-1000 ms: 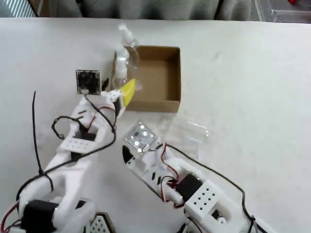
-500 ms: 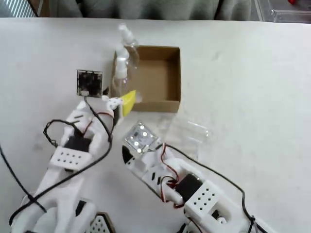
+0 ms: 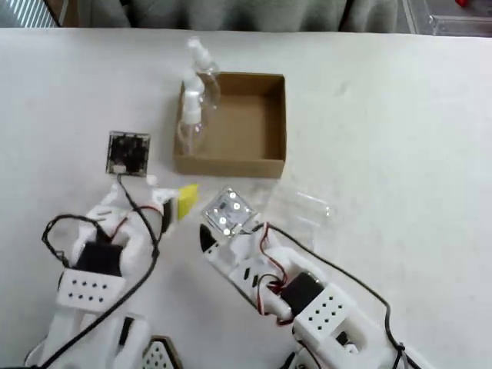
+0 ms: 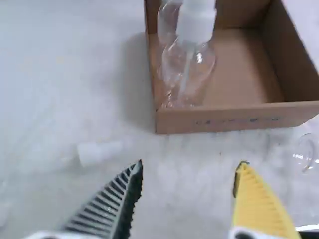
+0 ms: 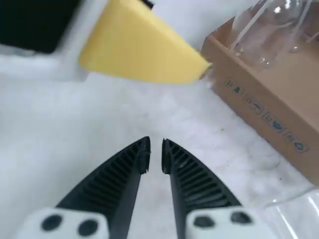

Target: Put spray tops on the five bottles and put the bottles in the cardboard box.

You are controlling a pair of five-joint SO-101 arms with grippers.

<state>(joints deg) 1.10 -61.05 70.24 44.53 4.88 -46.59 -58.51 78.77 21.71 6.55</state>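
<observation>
Cardboard box (image 3: 231,166), open at the top, stood on the white table (image 3: 400,115) in the high view. Two clear bottles (image 3: 191,127) stood upright inside it along one side wall, each fitted with a white spray top (image 3: 192,91). The left gripper (image 3: 171,198) hung over the table just short of the box's near wall, and the right gripper (image 3: 206,238) was close beside it. Clear bottles lay on the table near the box's front corner.

In the left wrist view, the left gripper's black and yellow fingers were set wide apart with nothing between them, pointing towards the box's near wall. One capped bottle stood in the near corner of the box, with the second just behind it. A small pale cap (image 4: 97,152) lay on the table outside the box.

In the right wrist view, the right gripper's two black fingers were drawn almost together, a thin slit between them, and held nothing. The left gripper's yellow finger (image 5: 144,55) lay ahead of them, beside the box's corner.
</observation>
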